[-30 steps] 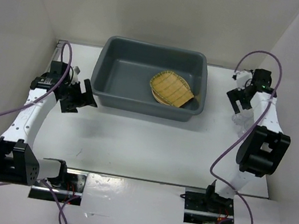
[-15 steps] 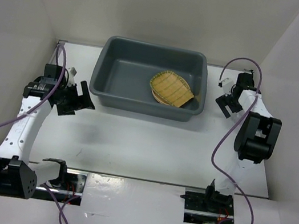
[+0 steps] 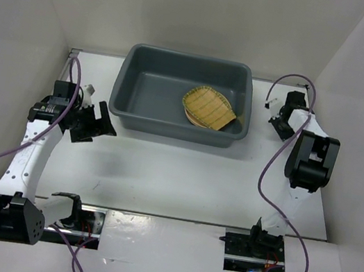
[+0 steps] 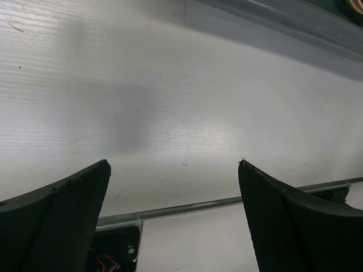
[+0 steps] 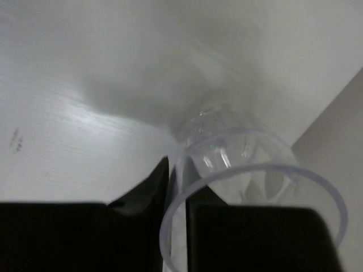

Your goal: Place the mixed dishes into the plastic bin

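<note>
Dishes first: a clear cup (image 5: 244, 164) has its thin wall caught between the fingers of the right gripper (image 5: 178, 195). One finger is outside the rim and the other seems to be inside, and the jaws are drawn in close on the plastic. A pinch on the wall suits a piece this light and slippery, since a see-through round body offers little else to hold. Whether the cup stands upright or leans cannot be told from the wrist view. This happens at the far right of the table (image 3: 181, 178), to the right of the plastic bin (image 3: 169, 129) and apart from it, so the likely next step is a lift and a short carry leftward over the rim.

The left gripper (image 4: 173, 164) hangs with its jaws spread wide and nothing between them. It is above bare table just off the bin's near-left corner, probably parked clear of the other arm's path.

Inside the bin, toward its right end, lies the yellow tray (image 3: 208, 105). A tan-orange plate edge (image 3: 240, 120) shows from under it, so that part of the job looks done.
</note>
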`<state>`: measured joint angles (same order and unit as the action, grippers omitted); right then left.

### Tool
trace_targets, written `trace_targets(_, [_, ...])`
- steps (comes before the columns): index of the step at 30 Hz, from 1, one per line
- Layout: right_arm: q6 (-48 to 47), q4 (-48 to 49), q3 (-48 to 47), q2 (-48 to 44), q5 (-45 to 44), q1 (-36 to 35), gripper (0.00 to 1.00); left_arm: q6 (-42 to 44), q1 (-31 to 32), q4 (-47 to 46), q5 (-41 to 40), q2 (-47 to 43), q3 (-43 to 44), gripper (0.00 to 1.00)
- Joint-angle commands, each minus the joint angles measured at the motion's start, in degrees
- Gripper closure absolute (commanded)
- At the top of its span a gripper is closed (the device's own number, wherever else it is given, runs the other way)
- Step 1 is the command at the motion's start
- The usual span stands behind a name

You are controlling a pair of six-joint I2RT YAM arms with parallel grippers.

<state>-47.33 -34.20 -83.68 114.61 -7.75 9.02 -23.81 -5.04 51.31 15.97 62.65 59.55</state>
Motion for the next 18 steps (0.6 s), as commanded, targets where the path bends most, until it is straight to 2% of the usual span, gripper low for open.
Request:
trace_targets(1, [2.4, 0.7, -3.0, 0.7, 0.9, 0.7, 1.0, 2.2, -0.3, -1.5, 2.3, -1.2, -0.4, 0.0])
trace_targets(5, [6.5, 3.5, -3.6, -5.3, -1.8, 0.7, 1.0, 2.7, -0.3, -2.1, 2.9, -1.2, -0.4, 0.0])
trace_targets(7, [7.9, 5.4, -4.2, -10.9, -6.1, 0.2, 1.0, 3.2, -0.3, -2.1, 2.9, -1.2, -0.4, 0.0])
trace_targets(10, [7.1, 6.6, -6.7, -20.3, -6.1, -1.9, 1.0, 3.8, -0.3, -2.6, 3.5, -1.2, -0.4, 0.0])
trace_targets(13, [3.2, 4.6, -11.0, -28.5, -1.3, -9.5, 1.0, 4.8, -0.3, -2.6, 4.1, 0.2, -0.4, 0.0])
trace_targets(14, [2.3, 3.7, -12.2, -29.9, 0.6, -15.0, 1.0, 4.8, -0.3, -2.6, 4.1, 0.2, -0.4, 0.0])
trace_targets(17, [-0.3, 0.6, -15.9, -31.6, 4.8, -24.9, 1.0, 5.4, -0.3, -2.6, 4.1, 1.3, 0.1, 0.0])
trace_targets(18, [-0.3, -0.6, -16.9, -31.0, 5.4, -31.4, 1.0, 5.4, -0.3, -2.6, 4.1, 1.3, 0.1, 0.0])
